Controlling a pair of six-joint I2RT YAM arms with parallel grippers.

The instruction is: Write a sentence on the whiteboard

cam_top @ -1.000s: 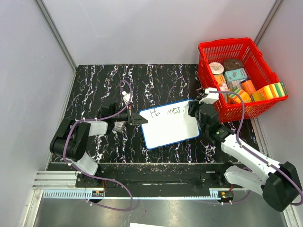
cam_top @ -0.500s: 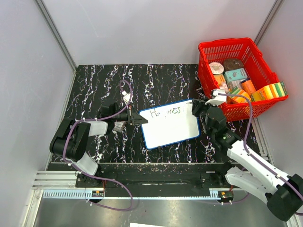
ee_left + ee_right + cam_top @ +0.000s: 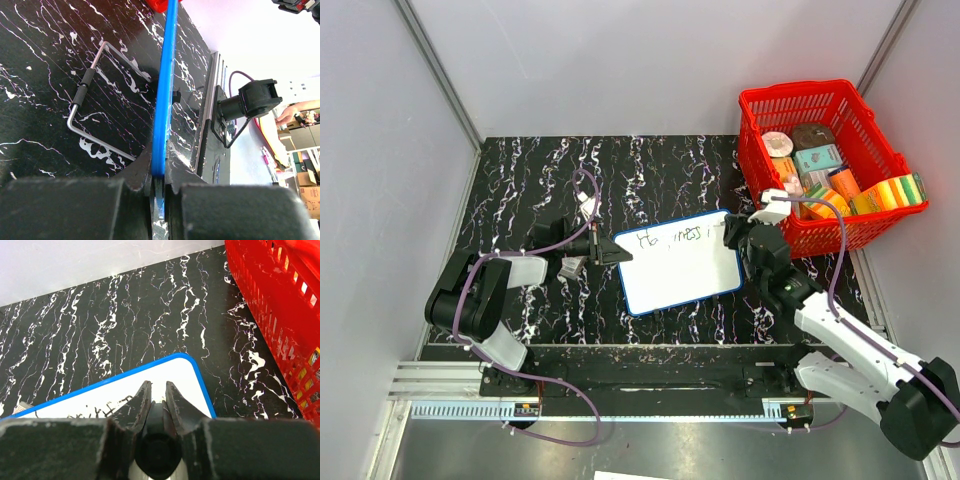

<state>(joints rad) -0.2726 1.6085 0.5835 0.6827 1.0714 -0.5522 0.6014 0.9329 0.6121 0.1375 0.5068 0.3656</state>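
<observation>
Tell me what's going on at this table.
Two robot arms are working on a whiteboard. The left gripper is shut on its left rim, steadying it on the table. The right gripper holds a dark marker at the board's right end, beside the red basket. A line of handwriting runs along the top.

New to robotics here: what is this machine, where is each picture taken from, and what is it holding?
Two robot arms stand at the near edge of a black marbled table. One picture looks down from above; the others come from a camera on each wrist. The left arm's fingers pinch the blue rim of a whiteboard. The right arm's fingers grip a dark marker over its far right corner, near the handwritten sentence. A red basket of packages stands at right.
</observation>
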